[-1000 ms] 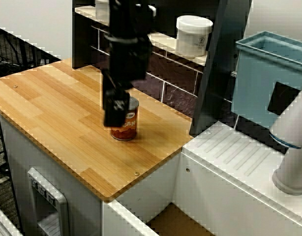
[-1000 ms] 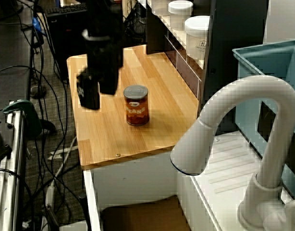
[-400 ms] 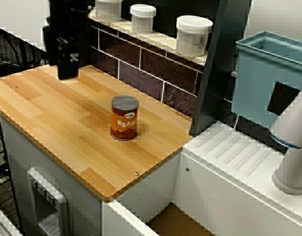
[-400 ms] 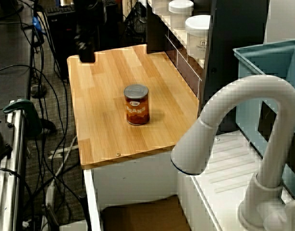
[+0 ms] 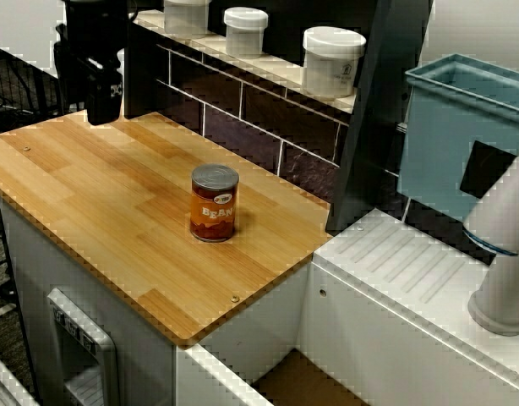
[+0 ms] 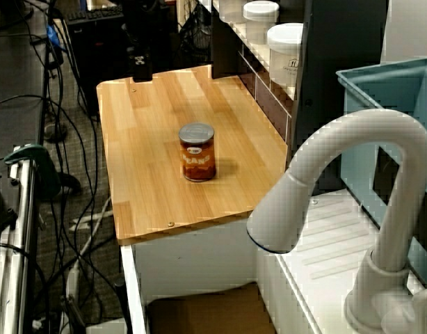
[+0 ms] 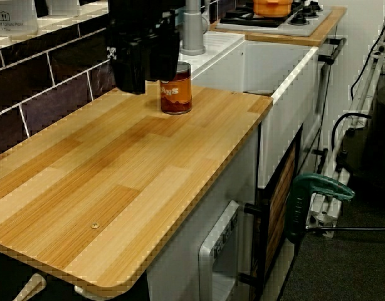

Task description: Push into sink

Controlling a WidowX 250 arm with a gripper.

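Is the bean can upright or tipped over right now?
Upright: the bean can stands on its base on the wooden counter, lid facing up.

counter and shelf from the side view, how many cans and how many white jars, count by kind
bean can: 1
white lidded jars on the shelf: 3
total: 4
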